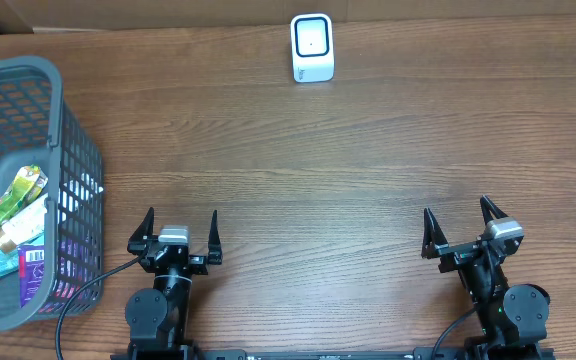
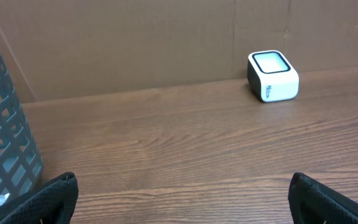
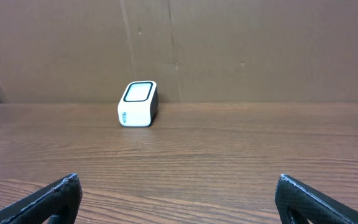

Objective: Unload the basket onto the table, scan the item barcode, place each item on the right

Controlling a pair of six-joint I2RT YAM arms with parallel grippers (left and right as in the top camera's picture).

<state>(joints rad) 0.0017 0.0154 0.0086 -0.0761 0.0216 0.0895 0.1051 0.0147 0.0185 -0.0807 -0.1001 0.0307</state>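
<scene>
From where I stand, nothing of the job looks begun. The left gripper (image 1: 181, 216) and the right gripper (image 1: 456, 208) both hang well above the near edge of the brown wood-grain table (image 1: 308, 180), each with its black jaws spread as wide as they go and nothing between them.

The goods to be scanned lie in the grey plastic mesh basket (image 1: 76, 170) at the far left, just beside the left arm: a green-and-yellow pouch (image 1: 14, 196), a purple packet (image 1: 34, 275) and a few other packs I cannot make out. No barcode is readable from here.

The small white box scanner with a dark-rimmed window (image 1: 312, 47) stands at the far edge, well apart from both arms.

What is left, as I judge it: choosing an item, lifting it out, carrying it across and showing its code to that window.
</scene>
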